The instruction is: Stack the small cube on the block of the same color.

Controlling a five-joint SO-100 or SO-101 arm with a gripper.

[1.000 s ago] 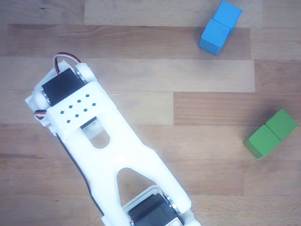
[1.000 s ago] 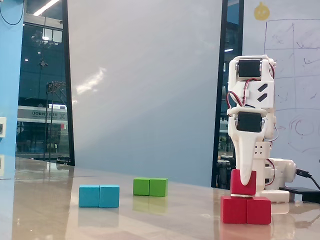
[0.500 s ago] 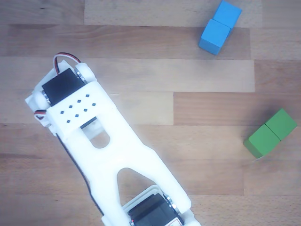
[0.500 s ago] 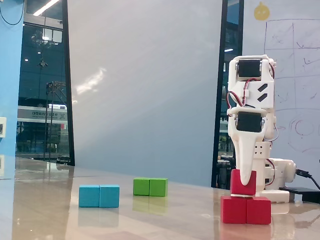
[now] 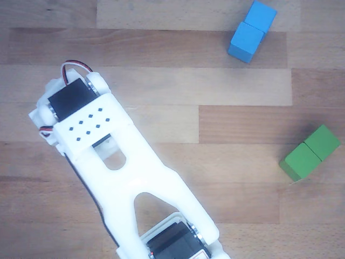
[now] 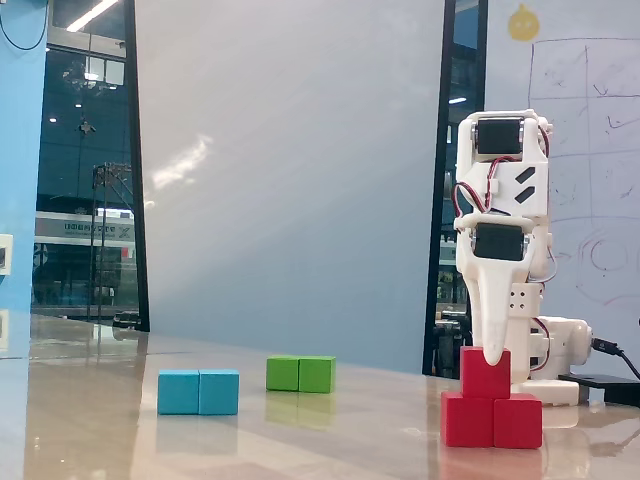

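Observation:
In the fixed view the small red cube (image 6: 485,378) sits on top of the red block (image 6: 492,420), over its middle. The block lies flat on the table in front of the arm's base. My gripper (image 6: 493,356) points straight down, and its tip overlaps the cube's top edge. The fingers are seen edge-on as one narrow taper but are about half open. In the other view my white arm (image 5: 124,162) covers the gripper, the cube and the red block, so no red shows there.
A blue two-cube block (image 5: 252,31) lies at the top right of the other view and at the left in the fixed view (image 6: 198,391). A green two-cube block (image 5: 310,152) lies at the right, and behind the blue one in the fixed view (image 6: 300,374).

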